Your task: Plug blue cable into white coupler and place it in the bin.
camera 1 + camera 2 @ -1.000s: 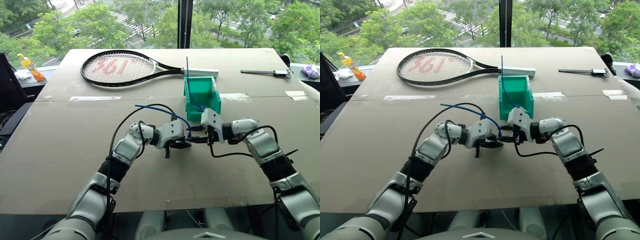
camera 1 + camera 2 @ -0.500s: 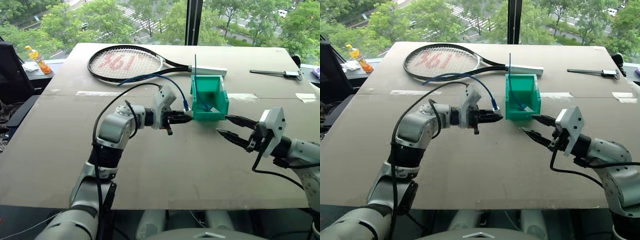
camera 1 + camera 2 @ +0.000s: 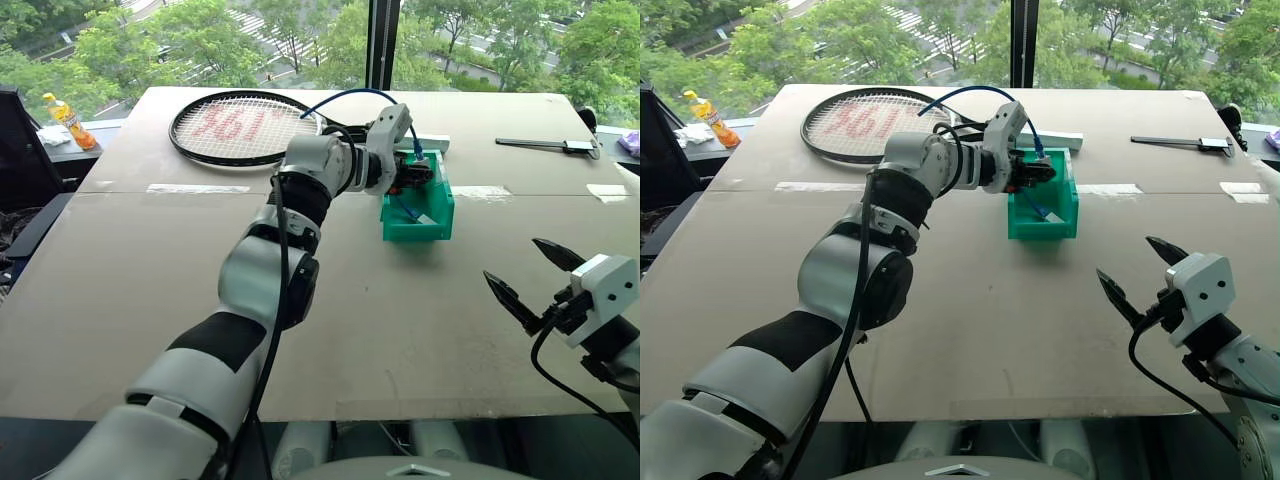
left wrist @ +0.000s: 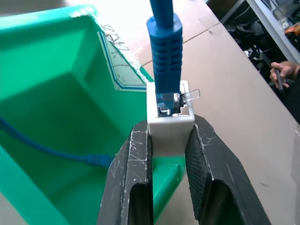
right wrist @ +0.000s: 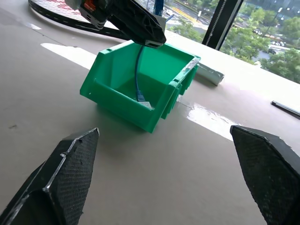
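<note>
My left gripper is shut on the white coupler, a small white block pinched between both pads. The blue cable has its clear plug seated in the coupler's socket. From there it arches back over the arm. This gripper hovers over the teal-green bin, near its back rim. Another length of blue cable with a plug lies inside the bin. My right gripper stands open and holds nothing, well in front of the bin and to its right.
A tennis racket lies behind the bin, to its left. An orange bottle stands off the table's far left. A thin dark tool lies at the far right. A person's hand shows beyond the table.
My left gripper has risen and gone forward from in front of the bin to above it, carrying coupler and cable. The right gripper has drawn back to the right and opened wide.
</note>
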